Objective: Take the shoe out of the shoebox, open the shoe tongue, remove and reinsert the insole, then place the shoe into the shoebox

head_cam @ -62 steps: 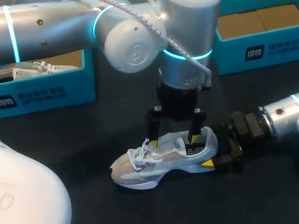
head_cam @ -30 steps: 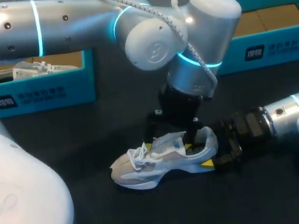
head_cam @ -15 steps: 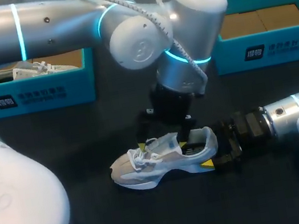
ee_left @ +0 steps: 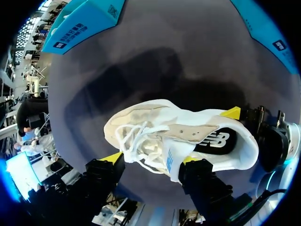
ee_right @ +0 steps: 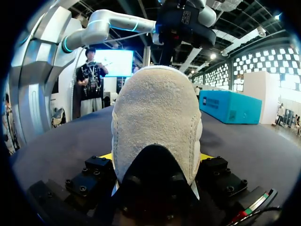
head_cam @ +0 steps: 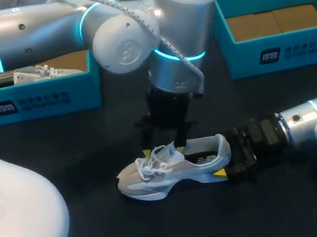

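On the dark bench (head_cam: pixel 88 137), outside both boxes: a white shoe (head_cam: pixel 173 168), upright on its sole, laces loose, tongue (ee_left: pixel 172 159) lifted, dark insole (ee_left: pixel 214 142) showing in the opening. Directly above the shoe's laces: the left fingers (ee_left: pixel 111 159), spread wide, one on each side of the shoe's middle, the tongue leaning against one of them, nothing gripped. At the shoe's heel: the right fingers (ee_right: pixel 94 172), low over the bench, pressed to the heel from both sides and holding it. Well behind the shoe's toe end: a teal box (head_cam: pixel 32 101) with a second shoe (head_cam: pixel 22 75) inside. Well behind the shoe's heel end: another teal box (head_cam: pixel 282 52), floored with brown card.
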`<action>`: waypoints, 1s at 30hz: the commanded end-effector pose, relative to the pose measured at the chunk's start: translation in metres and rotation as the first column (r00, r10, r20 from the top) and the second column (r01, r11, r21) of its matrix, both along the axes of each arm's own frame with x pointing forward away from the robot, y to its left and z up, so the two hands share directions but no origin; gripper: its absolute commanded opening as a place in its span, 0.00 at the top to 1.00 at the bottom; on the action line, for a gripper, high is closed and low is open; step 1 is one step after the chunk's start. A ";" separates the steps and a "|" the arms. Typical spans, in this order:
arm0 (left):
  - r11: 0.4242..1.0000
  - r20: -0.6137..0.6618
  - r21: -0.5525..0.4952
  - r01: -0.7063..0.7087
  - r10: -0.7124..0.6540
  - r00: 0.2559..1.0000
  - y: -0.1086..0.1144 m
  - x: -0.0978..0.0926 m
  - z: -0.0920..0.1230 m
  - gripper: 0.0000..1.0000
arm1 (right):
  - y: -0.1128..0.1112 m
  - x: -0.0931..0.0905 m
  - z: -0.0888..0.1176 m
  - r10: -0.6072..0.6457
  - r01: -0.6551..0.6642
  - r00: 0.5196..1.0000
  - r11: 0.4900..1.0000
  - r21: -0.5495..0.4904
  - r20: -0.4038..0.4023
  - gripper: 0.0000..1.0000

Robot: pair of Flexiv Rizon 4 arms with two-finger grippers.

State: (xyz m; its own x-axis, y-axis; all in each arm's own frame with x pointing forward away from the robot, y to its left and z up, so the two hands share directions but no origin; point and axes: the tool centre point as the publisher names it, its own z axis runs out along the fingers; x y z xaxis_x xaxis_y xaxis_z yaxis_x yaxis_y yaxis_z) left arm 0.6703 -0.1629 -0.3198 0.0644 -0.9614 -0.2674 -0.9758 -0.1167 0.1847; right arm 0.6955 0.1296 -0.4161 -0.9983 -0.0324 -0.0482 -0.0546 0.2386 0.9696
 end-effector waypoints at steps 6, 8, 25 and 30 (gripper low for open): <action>0.998 0.018 -0.069 -0.004 0.006 1.000 0.007 -0.003 0.001 0.62 | 0.000 -0.001 -0.001 -0.002 0.002 1.000 1.000 -0.003 0.001 1.00; 0.997 0.019 -0.074 -0.006 0.007 1.000 0.006 -0.003 0.000 0.62 | 0.000 -0.001 -0.001 -0.002 0.002 1.000 1.000 -0.003 0.001 1.00; 0.991 0.046 -0.135 -0.010 0.016 0.999 0.010 -0.004 0.002 1.00 | 0.000 -0.001 -0.001 -0.002 0.002 1.000 1.000 -0.003 0.001 1.00; 0.982 0.048 -0.188 -0.005 0.014 0.999 0.015 -0.004 0.003 1.00 | 0.000 -0.001 -0.001 -0.002 0.002 1.000 1.000 -0.003 0.001 1.00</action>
State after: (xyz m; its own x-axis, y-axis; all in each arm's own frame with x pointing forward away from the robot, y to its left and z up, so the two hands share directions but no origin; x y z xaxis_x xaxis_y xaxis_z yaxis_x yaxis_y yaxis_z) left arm 0.6682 -0.1598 -0.3173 0.0802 -0.9885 -0.1284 -0.9822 -0.1003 0.1585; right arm 0.6955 0.1296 -0.4161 -0.9983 -0.0324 -0.0482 -0.0546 0.2385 0.9696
